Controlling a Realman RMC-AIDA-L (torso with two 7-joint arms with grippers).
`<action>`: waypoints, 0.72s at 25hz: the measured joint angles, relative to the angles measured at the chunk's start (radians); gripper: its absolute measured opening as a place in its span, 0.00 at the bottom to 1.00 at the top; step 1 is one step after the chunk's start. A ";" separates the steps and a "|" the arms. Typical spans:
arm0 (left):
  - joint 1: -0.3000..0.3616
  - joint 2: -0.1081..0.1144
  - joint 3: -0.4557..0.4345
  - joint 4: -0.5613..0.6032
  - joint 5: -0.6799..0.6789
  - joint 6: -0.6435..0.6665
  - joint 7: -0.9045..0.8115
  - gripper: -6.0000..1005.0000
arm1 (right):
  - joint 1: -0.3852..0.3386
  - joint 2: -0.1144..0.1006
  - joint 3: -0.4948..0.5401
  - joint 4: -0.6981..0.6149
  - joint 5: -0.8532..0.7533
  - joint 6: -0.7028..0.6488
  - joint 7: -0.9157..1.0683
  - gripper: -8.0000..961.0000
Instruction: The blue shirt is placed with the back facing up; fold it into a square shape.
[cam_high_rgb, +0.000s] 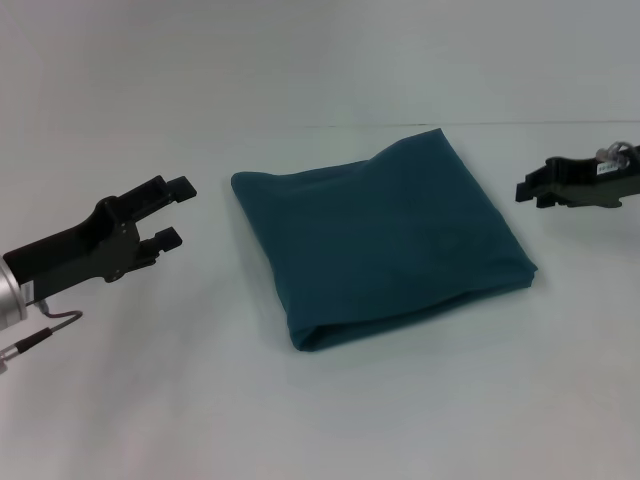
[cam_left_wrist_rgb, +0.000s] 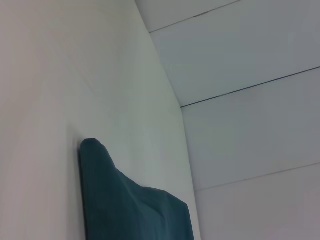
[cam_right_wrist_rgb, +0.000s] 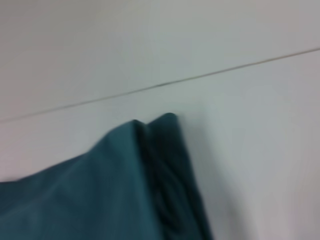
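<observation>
**Both claws stand clear of a shirt that already looks folded**

The left claw (cam_high_rgb: 172, 212) hangs over the surface (cam_high_rgb: 150, 400) on the robot's left, near the shirt but not touching it. Its two fingers are spread apart and nothing is between them. The right claw (cam_high_rgb: 530, 190) is on the robot's right, also apart from the cloth and holding nothing; its fingertips look close together, but from this angle I cannot tell for sure whether they are open or closed.

The blue shirt (cam_high_rgb: 375, 240) lies in the middle of the white surface, between the two arms. It is a compact packet with four sides, roughly a square, a little turned. No sleeves and no collar stick out. In my judgement the folding is done, or nearly done; at most a small straightening of the far edge remains, where one corner rises a little.

The right wrist view shows that far corner (cam_right_wrist_rgb: 165, 125) with several layers stacked at the edge. The left wrist view shows only a part of the shirt (cam_left_wrist_rgb: 125, 210), cut by the frame. The inner layers and any lettering are hidden.
</observation>
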 joint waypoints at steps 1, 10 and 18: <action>0.000 0.000 0.000 0.000 0.000 0.000 0.001 0.94 | -0.011 0.003 0.023 -0.035 0.014 -0.046 -0.008 0.34; 0.004 0.000 -0.016 -0.002 0.000 -0.001 0.001 0.94 | -0.014 0.037 0.035 -0.032 0.157 -0.199 -0.075 0.33; 0.005 0.000 -0.020 -0.002 0.000 -0.002 0.001 0.94 | 0.016 0.039 0.018 0.043 0.073 -0.161 -0.048 0.34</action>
